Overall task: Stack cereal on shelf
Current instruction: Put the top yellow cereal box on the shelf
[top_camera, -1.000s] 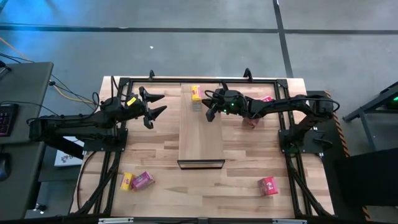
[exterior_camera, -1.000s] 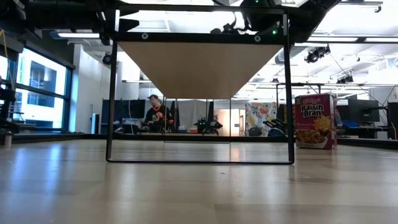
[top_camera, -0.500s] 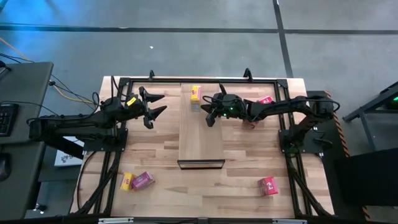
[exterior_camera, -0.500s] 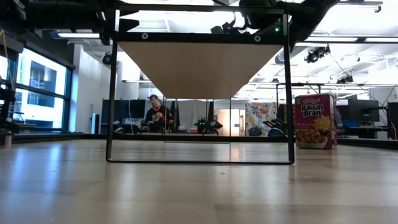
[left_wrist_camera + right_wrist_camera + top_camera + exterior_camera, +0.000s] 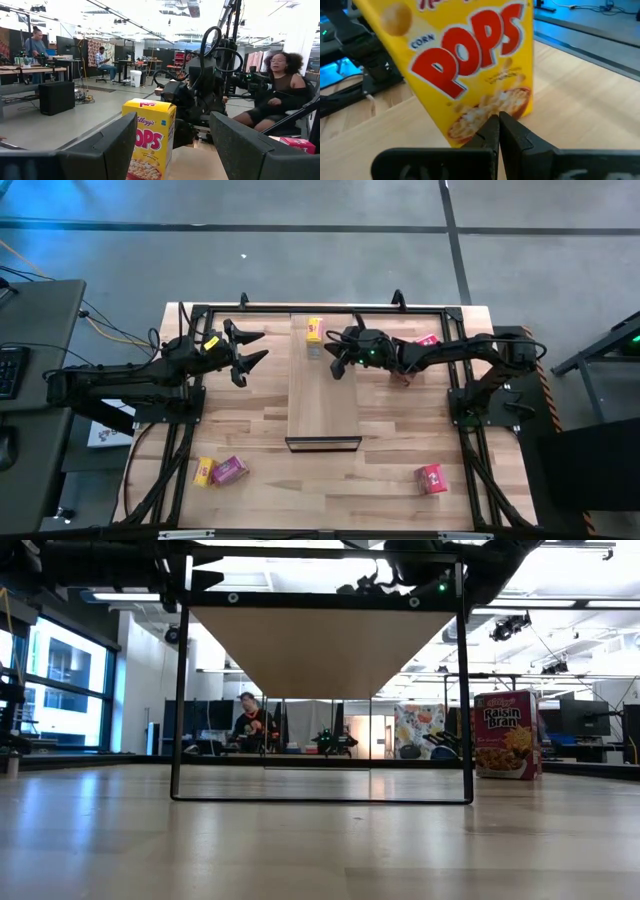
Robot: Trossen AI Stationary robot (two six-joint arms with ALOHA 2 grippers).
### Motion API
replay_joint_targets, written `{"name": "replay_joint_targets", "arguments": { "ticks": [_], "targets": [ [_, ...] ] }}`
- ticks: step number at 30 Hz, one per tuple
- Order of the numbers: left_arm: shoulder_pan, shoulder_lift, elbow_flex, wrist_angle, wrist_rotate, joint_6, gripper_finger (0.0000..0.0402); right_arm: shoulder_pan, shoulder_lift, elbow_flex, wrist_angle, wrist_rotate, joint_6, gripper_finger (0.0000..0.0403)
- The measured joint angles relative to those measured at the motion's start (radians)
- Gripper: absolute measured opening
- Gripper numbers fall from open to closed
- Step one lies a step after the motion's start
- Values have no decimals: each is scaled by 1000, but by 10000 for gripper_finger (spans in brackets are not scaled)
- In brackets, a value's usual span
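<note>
A yellow cereal box [image 5: 314, 330] stands upright on the far end of the shelf [image 5: 323, 395], a light-wood board raised on a black frame [image 5: 466, 690]. My right gripper [image 5: 336, 367] is shut over the shelf, its fingertips [image 5: 498, 131] just short of the box's lower front [image 5: 485, 107]. The high view shows a small gap between them. My left gripper [image 5: 252, 347] hangs open left of the shelf, with nothing between its fingers [image 5: 172, 150], facing the same box [image 5: 149, 140].
A yellow box [image 5: 204, 471] and a pink box [image 5: 229, 470] lie near the table's front left. A red box [image 5: 431, 478] lies at the front right, another [image 5: 428, 340] by the right arm. People sit in the room beyond the table [image 5: 277, 90].
</note>
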Motion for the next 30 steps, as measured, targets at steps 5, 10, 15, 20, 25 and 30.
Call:
{"name": "replay_joint_targets", "arguments": {
  "ticks": [5, 10, 15, 20, 25, 30],
  "targets": [
    [0, 0, 0, 0, 0, 0, 241, 0, 18, 70, -67, -1, -28, 0],
    [0, 0, 0, 0, 0, 0, 241, 0, 34, 95, -109, -1, -37, 0],
    [0, 0, 0, -1, 0, 0, 241, 0, 34, 95, -127, 10, -30, 0],
    [0, 0, 0, -1, 0, 0, 241, 0, 42, 95, -137, 3, -8, 0],
    [0, 0, 0, -1, 0, 0, 241, 1, 42, 96, -164, 0, 7, 0],
    [0, 0, 0, 0, 0, 0, 241, 1, 42, 96, -171, 0, 22, 0]
  ]
}}
